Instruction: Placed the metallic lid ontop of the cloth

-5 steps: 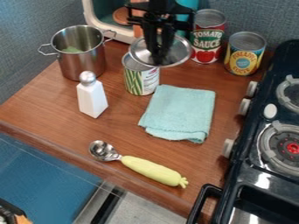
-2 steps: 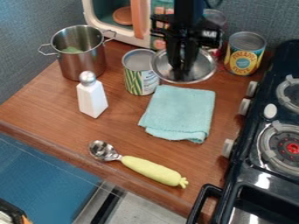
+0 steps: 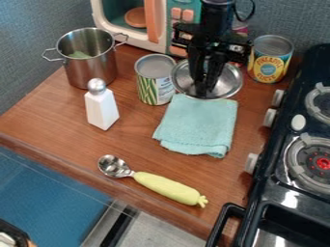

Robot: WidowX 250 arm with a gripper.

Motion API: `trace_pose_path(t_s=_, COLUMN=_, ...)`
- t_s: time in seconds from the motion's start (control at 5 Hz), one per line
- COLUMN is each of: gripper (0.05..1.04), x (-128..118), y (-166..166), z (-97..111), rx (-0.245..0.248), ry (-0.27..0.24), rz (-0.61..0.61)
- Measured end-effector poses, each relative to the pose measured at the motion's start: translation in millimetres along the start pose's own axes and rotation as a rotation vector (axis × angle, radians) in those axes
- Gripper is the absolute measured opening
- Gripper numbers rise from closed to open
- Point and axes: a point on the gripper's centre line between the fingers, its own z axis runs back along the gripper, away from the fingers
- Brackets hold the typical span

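My gripper (image 3: 203,90) hangs down at the upper middle, shut on the metallic lid (image 3: 228,82); the lid's knob is hidden between the fingertips. The round, shiny lid lies just behind the folded light-blue cloth (image 3: 197,126), its front rim meeting or slightly overlapping the cloth's back edge in this view. Whether the two touch, I cannot tell.
A green-striped can (image 3: 154,82) stands close to the lid's left, with a pineapple can (image 3: 270,60) to its right. Farther left are a steel pot (image 3: 92,72) and a white shaker (image 3: 101,107). A yellow-handled scoop (image 3: 169,188) lies in front; the stove (image 3: 283,193) borders the right.
My gripper and the lid have moved right and toward the front, away from over the green-striped can to the cloth's back edge. The cloth has stayed put.
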Motion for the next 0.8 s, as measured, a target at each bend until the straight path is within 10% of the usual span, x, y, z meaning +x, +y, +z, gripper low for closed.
trace_pose_path(t_s=0.8, gripper=0.281, x=-1.7, y=3.9, z=-17.3, rx=0.007, ry=0.062, rz=0.031)
